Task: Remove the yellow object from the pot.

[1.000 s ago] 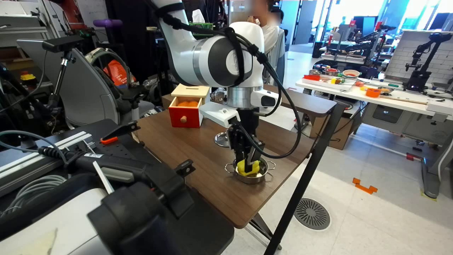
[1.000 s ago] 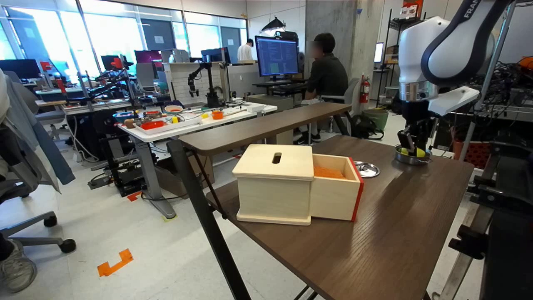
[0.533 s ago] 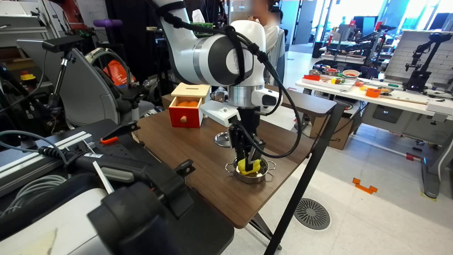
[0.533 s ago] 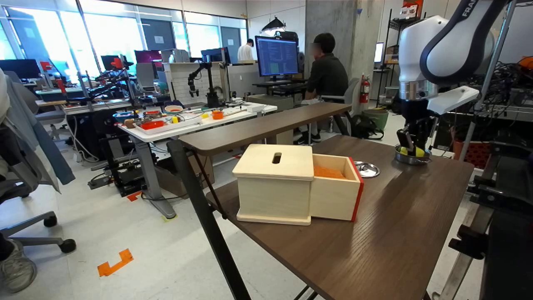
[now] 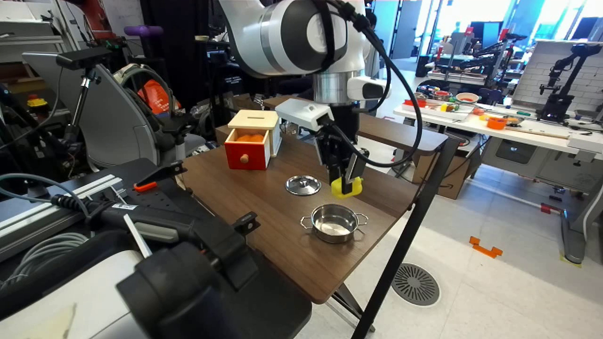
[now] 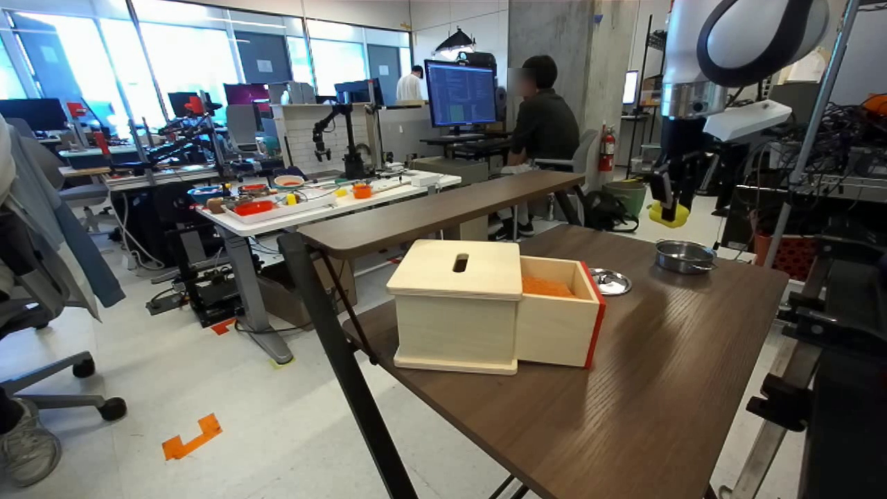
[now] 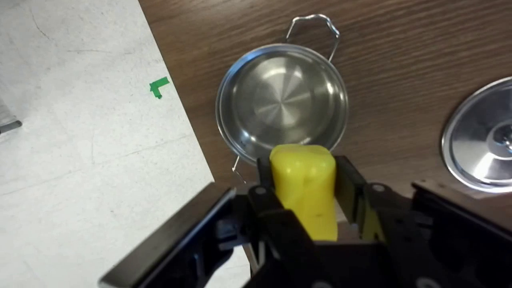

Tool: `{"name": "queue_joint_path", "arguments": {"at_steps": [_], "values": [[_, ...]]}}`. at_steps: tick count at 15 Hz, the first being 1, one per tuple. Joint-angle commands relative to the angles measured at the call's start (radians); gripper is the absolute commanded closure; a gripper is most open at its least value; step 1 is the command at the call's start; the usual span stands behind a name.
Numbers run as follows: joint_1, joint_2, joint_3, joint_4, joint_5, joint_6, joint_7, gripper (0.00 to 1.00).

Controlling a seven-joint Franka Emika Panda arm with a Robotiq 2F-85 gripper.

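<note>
The yellow object is a small bright yellow lump held in the air above the table, between and behind the pot and the lid in an exterior view. It also shows in an exterior view and in the wrist view. My gripper is shut on it, with a black finger on each side. The fingers hide part of it. The shallow silver pot stands upright on the table, below the gripper and apart from it. Its inside is bare in the wrist view.
A round metal lid lies on the brown table. A wooden box with an open red-fronted drawer holding something orange stands on the table. A raised shelf runs along one table side. The table edge is close to the pot.
My gripper has risen out of the pot with the yellow object, and moved slightly sideways. The pot has stayed in place, and its inside now shows bare.
</note>
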Motion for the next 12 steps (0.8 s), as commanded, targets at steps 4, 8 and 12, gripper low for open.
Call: {"name": "queue_joint_path", "arguments": {"at_steps": [4, 8, 12], "values": [[-0.011, 0.028, 0.045, 0.083, 0.075, -0.03, -0.005, 0.84], [-0.002, 0.121, 0.062, 0.179, 0.095, -0.048, 0.012, 0.84], [0.016, 0.235, 0.062, 0.297, 0.103, -0.074, 0.054, 0.84]]}}
